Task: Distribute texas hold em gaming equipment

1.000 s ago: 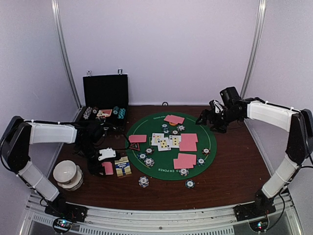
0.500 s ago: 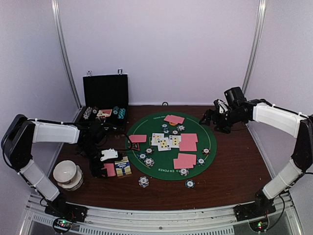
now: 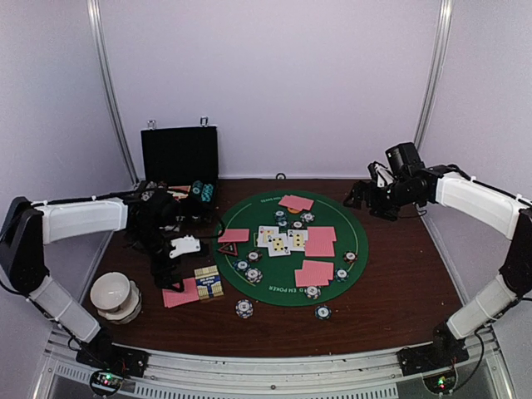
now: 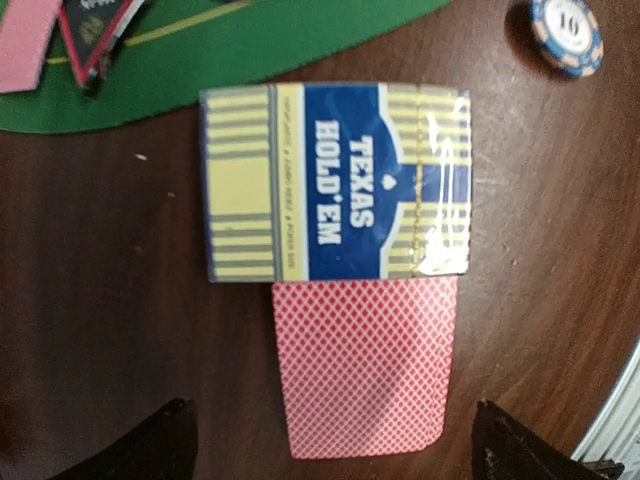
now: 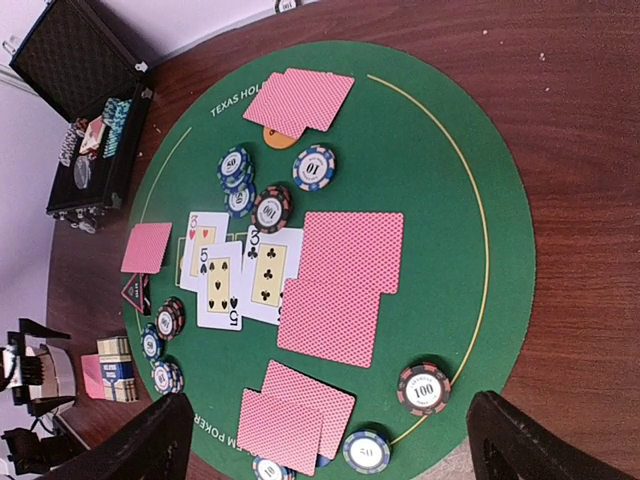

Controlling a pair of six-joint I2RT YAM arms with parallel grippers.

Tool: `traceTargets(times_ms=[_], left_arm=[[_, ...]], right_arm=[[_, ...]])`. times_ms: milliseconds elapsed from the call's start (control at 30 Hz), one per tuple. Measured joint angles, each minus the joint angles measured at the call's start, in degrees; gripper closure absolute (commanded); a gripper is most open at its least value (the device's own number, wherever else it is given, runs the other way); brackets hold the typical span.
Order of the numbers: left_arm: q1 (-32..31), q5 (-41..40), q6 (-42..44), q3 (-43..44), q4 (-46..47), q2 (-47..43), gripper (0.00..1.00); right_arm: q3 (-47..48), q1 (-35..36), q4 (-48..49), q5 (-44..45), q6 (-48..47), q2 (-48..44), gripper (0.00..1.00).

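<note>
On the dark wood-grain table (image 4: 100, 300), just left of the round green felt mat (image 5: 420, 150), a rectangular pink-backed card (image 4: 365, 365) with a fine lattice print lies flat. Its short edge touches the glossy blue-and-yellow striped card box (image 4: 335, 180). The left gripper (image 4: 342, 445) hovers over the card, fingers spread wide and clear of it, holding nothing. The right gripper (image 5: 335, 440) hangs near the mat's far right edge, equally spread and empty.

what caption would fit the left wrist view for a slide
Pink-backed card face down on the table against the Texas Hold'em box, near the green mat
</note>
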Motion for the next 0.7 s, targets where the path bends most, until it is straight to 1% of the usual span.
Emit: traceTargets(times_ms=[133,200,300,400,500,633,700], left_arm=[[0.70,0.87,-0.85,6.29,-3.87,-3.96,0.02],[2.14,1.99,-1.70,9.64,-4.85,-5.49,0.02],[7.37,4.96,-5.01,13.35,-3.17,-7.37,0.02],[14.32,7.61,-9.66,12.24,3.43,-9.62,0.02],[19.87,8.52,-14.36,9.03,11.61,-10.29,0.02],[23.39,8.46,-18.99,1.97,23.93,-9.05,0.02],[24.52,8.00,-21.18,-2.27,30.08,-7.65,0.02]], right_arm=[[0.74,-0.09,-0.76,4.17,-1.18,-1.81,0.00],[1.46,-0.46,-1.31,7.15,-1.66,-2.78,0.01],[1.92,-1.09,-1.44,13.70,-2.67,-4.72,0.01],[0.13,-1.88,1.18,21.64,-4.50,-7.54,0.01],[-6.78,-2.16,8.31,30.84,-7.89,-12.46,0.01],[-14.91,-2.43,16.24,41.83,-12.09,-14.88,0.01],[-18.91,-2.78,20.59,45.57,-14.40,-14.88,0.00]])
